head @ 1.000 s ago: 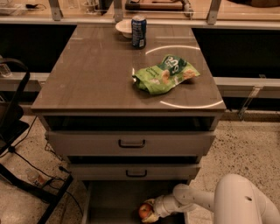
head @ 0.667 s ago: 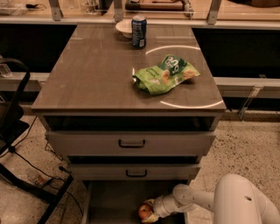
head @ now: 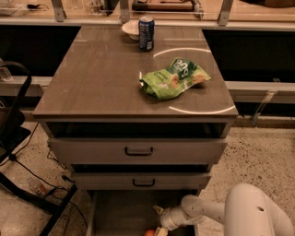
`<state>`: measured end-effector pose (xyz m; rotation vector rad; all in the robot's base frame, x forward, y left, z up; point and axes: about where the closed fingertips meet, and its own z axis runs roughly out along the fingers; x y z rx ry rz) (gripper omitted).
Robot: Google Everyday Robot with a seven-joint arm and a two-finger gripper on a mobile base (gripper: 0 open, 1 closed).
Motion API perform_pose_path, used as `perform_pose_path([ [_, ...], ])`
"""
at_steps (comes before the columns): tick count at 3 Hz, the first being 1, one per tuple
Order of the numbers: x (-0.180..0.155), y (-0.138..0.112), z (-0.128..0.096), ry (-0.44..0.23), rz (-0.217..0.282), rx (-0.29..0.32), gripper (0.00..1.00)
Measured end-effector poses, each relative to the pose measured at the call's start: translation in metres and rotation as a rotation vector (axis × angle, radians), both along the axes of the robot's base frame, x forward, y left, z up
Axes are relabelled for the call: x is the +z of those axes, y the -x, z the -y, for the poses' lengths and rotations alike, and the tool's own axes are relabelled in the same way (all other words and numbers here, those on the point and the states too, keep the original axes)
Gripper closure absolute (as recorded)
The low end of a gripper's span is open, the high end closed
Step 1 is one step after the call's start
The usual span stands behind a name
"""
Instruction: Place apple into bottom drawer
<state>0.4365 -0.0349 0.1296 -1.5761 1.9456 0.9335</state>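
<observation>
At the bottom edge, right of centre, the robot's white arm (head: pixel 244 214) is seen reaching left into the open bottom drawer (head: pixel 115 214). Its bulky rear part is cut off by the lower right corner. The gripper (head: pixel 159 221) is found at the arm's end, inside the drawer, low centre of frame. It is wide open. The apple (head: pixel 149 233) lies in the bottom drawer, just below and left of the gripper. Only its red-orange top is shown; the rest is cropped by the frame edge. Contact btw. apple and gripper can't be made out.

Above, the middle drawer (head: pixel 184 180) and the top drawer (head: pixel 184 151) are seen, each w/ a dark handle. A dark gap is seen above each front; the insides are hidden.

On the cabinet top (head: pixel 92 78), a crumpled green snack bag (head: pixel 175 78) is laid centre right, ringed by thin bright arcs of light. Farther back, upper centre, a blue can (head: pixel 146 32) is stood upright. A pale bowl (head: pixel 130 28) is set just beside it on the left, partly hidden by it.

At the left edge, a black stand (head: pixel 14 120) and cables (head: pixel 32 177) are seen on the speckled floor (head: pixel 258 152), cut off by the frame. Along the top edge a counter (head: pixel 258 11) is shown, its items too cropped to name.
</observation>
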Motion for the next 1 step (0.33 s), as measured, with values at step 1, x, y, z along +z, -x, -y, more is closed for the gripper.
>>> perform_pose_path([
  [1, 0.0000, 0.0001, -0.0001, 0.000, 0.000, 0.000, 0.00],
])
